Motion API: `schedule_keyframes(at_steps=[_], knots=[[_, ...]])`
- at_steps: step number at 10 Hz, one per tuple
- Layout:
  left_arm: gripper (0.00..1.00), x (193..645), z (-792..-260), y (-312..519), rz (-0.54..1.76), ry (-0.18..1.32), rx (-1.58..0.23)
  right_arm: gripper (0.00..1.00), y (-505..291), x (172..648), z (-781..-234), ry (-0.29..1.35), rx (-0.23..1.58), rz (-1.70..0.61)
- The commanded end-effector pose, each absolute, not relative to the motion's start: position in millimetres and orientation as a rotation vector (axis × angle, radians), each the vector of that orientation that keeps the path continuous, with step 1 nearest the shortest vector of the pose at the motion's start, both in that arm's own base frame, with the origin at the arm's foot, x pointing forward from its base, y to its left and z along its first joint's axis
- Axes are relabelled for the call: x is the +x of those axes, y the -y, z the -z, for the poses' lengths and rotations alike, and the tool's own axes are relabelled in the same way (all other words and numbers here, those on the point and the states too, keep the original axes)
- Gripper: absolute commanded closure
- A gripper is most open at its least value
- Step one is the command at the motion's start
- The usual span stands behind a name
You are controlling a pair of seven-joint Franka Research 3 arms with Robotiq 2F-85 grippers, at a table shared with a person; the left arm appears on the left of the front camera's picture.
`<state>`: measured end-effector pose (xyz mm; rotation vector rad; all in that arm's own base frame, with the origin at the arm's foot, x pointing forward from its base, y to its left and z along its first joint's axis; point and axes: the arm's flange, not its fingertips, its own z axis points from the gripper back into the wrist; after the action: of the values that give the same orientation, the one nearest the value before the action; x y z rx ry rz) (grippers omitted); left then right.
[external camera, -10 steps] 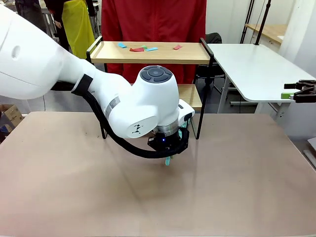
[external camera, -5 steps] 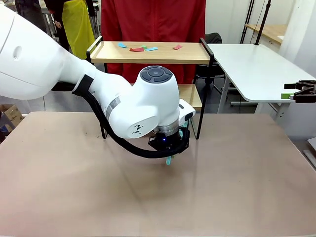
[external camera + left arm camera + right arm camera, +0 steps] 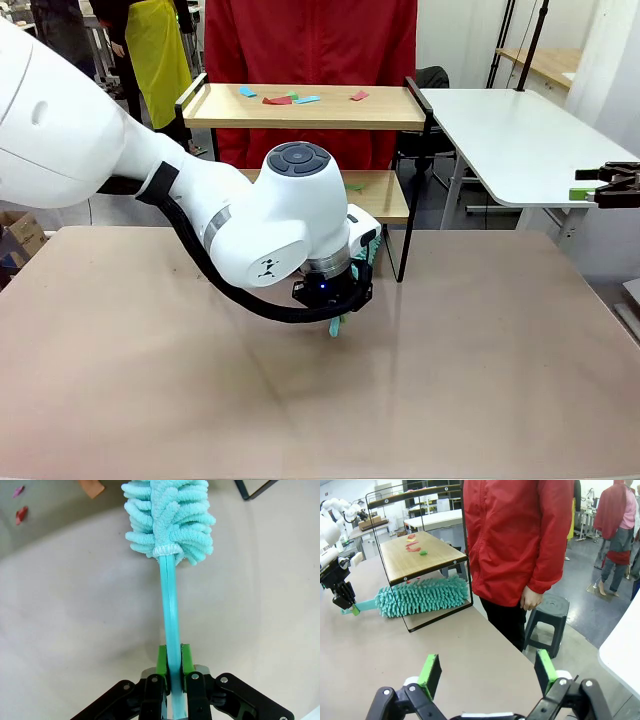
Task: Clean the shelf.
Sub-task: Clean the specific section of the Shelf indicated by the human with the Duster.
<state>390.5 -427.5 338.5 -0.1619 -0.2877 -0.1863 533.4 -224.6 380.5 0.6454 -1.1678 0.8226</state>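
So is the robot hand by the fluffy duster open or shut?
Shut. The left gripper pinches the teal duster by its handle between green pads.

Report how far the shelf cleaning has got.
Done: the left tool is shut on the handle of the teal duster. In hand: the duster head sits low, at table level by the shelf. Left: coloured scraps lie on both boards, so no sweeping shows yet.
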Motion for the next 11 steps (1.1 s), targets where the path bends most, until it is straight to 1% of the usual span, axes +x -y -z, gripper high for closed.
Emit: schedule_keyframes(at_steps=[1,5,11], knots=[[0.87,385.8,-337.7,410.5,0.136,0.292,-0.158,0.0,222.5,532.4,-382.6,1.172,0.647,-0.824],[0.87,387.0,-338.4,376.3,0.094,0.277,-0.127,0.0,222.5,532.4,-382.6,1.172,0.647,-0.824],[0.87,381.6,-333.9,334.9,0.02,0.282,-0.018,0.0,222.5,532.4,-382.6,1.172,0.647,-0.824]])
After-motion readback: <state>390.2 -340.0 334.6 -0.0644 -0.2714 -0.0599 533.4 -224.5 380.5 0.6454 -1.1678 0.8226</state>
